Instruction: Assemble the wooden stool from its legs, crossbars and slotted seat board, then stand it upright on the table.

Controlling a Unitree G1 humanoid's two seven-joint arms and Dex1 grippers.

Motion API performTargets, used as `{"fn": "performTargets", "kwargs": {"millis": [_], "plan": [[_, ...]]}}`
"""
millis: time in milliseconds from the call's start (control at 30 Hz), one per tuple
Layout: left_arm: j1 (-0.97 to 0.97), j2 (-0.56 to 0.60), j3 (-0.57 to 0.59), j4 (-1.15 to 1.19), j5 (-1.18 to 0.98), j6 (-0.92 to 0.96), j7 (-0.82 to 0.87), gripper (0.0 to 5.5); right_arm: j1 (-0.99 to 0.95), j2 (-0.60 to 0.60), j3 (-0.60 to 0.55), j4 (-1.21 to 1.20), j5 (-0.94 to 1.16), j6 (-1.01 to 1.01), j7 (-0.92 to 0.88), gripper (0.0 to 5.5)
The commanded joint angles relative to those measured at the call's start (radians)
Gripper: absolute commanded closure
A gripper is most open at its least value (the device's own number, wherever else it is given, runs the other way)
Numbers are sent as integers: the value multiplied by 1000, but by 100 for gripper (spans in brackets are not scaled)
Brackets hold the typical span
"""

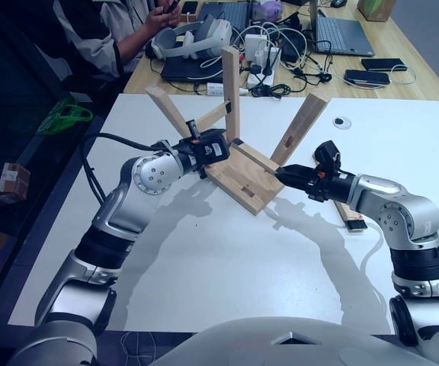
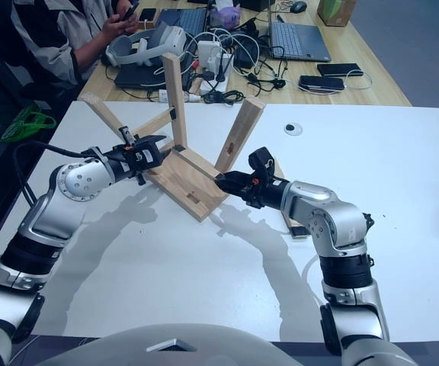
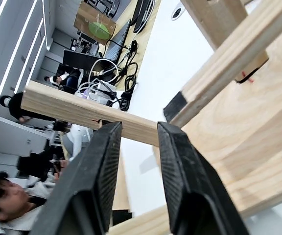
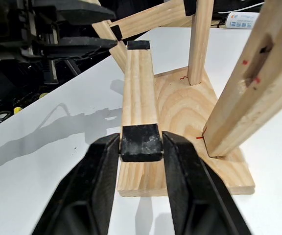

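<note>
On the white table [image 1: 204, 267], the slotted seat board [image 1: 231, 177] lay underside up, probably so the parts could be pressed down into it. Three legs rose from it: an upright leg [image 1: 232, 91], a left leg [image 1: 168, 109] leaning outward, and a right leg [image 1: 301, 126] leaning the other way. A fitted crossbar [image 1: 212, 116] ran between the left and upright legs.

The right gripper [image 4: 140, 142] was clamped on the near black-tipped end of a loose crossbar [image 4: 140, 88], which stretched low over the board toward the upright leg. Holding it by the end likely let the far tip be steered into a joint.

The left gripper [image 3: 138, 129] sat just beside the fitted crossbar with its fingers apart, gripping nothing, seemingly ready to steady the frame.

Small red pen marks sat beside the slots on the board and on the right leg, apparently as fitting guides. No writing on the wood was readable, and the print on items farther back was too small to make out.
</note>
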Motion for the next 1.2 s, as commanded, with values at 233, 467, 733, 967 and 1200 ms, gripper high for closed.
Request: {"fn": "performTargets", "kwargs": {"millis": [233, 467, 733, 967, 1200], "plan": [[-19, 82, -78, 84, 244, -286, 10, 420, -6, -4, 27, -11, -13, -12, -30, 424], [-40, 53, -85, 139, 311, -343, 23, 420, 1, 13, 56, -38, 3, -6, -48, 424], [-54, 14, -85, 152, 311, -354, 1, 420, -1, 26, 77, -46, 7, -7, -50, 424], [-26, -11, -50, 140, 250, -329, -34, 485, -4, 20, 82, -41, 2, -8, -44, 424], [-13, -4, -48, 147, 250, -334, -51, 491, -4, 27, 72, -32, -18, -37, -64, 424]]}}
